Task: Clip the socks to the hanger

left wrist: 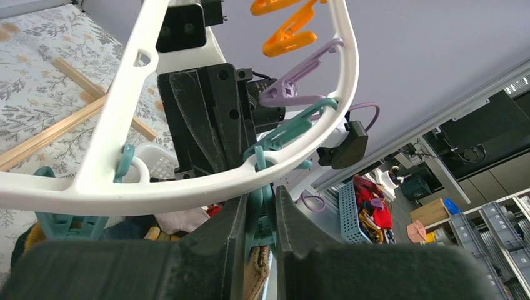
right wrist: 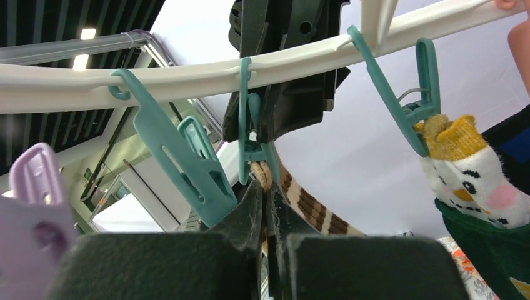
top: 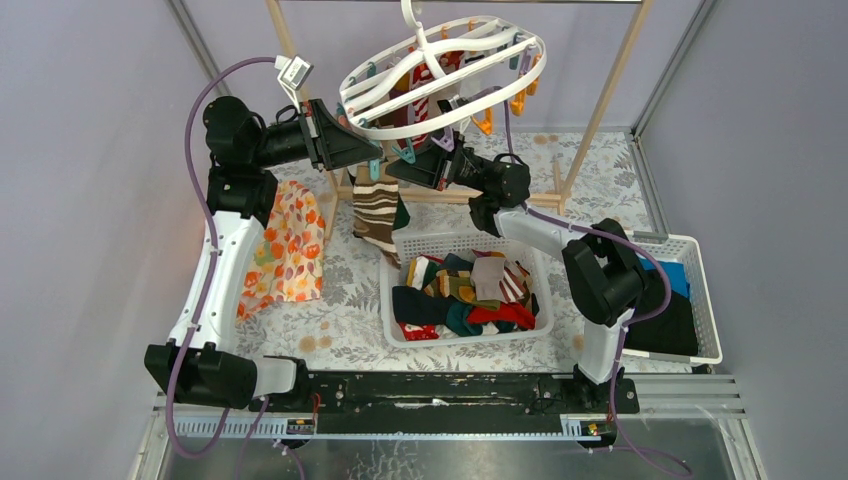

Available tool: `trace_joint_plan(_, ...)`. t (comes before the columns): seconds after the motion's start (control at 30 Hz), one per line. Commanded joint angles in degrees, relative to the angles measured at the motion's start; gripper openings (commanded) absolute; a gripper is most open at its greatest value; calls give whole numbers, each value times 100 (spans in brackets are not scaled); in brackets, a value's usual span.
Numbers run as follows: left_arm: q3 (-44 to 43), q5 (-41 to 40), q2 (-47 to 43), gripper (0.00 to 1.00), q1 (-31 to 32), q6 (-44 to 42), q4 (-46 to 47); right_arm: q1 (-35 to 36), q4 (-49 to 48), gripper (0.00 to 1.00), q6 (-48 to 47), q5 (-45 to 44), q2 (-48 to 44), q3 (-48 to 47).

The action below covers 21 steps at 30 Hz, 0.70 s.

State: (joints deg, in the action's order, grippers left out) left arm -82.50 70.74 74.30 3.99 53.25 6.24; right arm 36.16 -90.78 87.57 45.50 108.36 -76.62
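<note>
The left claw (left wrist: 260, 201) squeezes a teal clip (right wrist: 250, 134) on the hanger (left wrist: 187, 195), hung above the counter (top: 345, 330), while the right claw (right wrist: 267, 187) pinches the brown striped sock (top: 376, 212) by its cuff into that clip; a snowman sock (right wrist: 469, 181) hangs clipped; most socks (top: 470, 300), I judge, wait in the basket (top: 465, 339).

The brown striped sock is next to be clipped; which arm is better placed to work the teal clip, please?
Left: its gripper squeezes the teal clip, so easing off probably lets it bite. The right gripper holds the sock.
</note>
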Motion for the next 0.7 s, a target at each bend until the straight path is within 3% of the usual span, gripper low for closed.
trace_joint_plan(0.0,-200,330,-183,1,-12,-123,115,-24,-733,0,-25,-129,-368,-210)
trace_joint_plan(0.27,-277,256,-187,5,-12,-273,-91,82,-719,0,-4,-125,-277,-332)
trace_joint_plan(0.37,-349,185,-195,20,-12,-506,-360,85,-722,0,-9,-175,-270,-360)
trace_joint_plan(0.57,-515,-4,-234,70,-17,-991,-969,87,-675,0,-64,-272,-326,-386)
trace_joint_plan(0.67,-684,-178,-274,84,-26,-1458,-1517,90,-634,0,-75,-287,-331,-389)
